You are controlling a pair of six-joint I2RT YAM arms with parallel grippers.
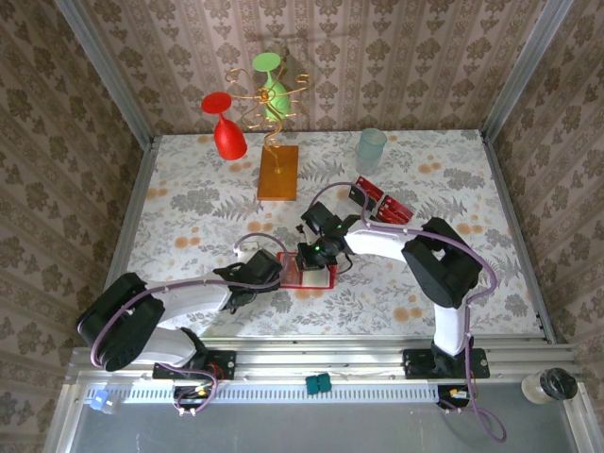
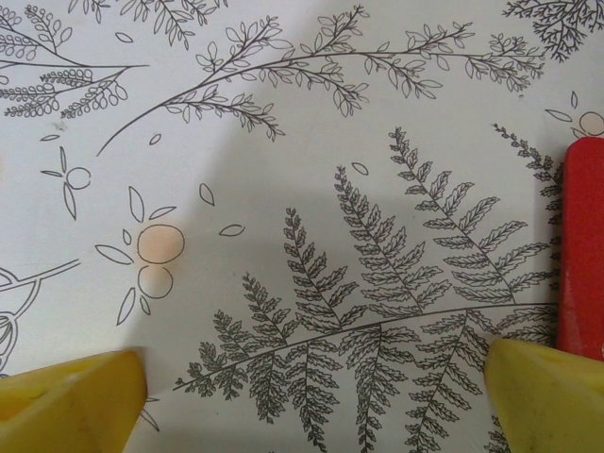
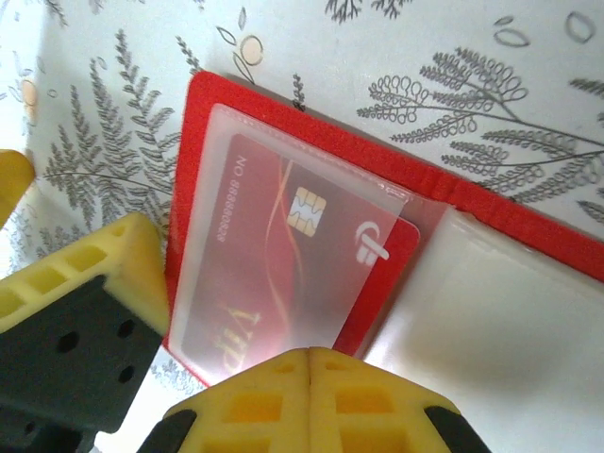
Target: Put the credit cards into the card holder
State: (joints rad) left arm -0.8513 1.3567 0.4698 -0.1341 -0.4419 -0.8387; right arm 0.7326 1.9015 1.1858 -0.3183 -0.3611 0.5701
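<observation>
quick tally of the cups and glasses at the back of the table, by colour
red stemmed wine glass: 1
green stemmed wine glass: 1
pale blue-green translucent tumbler: 1
total: 3

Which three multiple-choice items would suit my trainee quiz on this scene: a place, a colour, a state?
1. The red chip card lies: A) inside the open red folding wallet's clear pocket; B) beside it; C) beneath it.
2. The translucent plastic tumbler at the back is: A) black; B) pale green; C) blue.
3. The right hand is: A) wide open; B) shut; C) clamped on the tumbler.
Key: A, it shows through the pocket; B, its tint from above; B, its yellow fingertips meet.
</observation>
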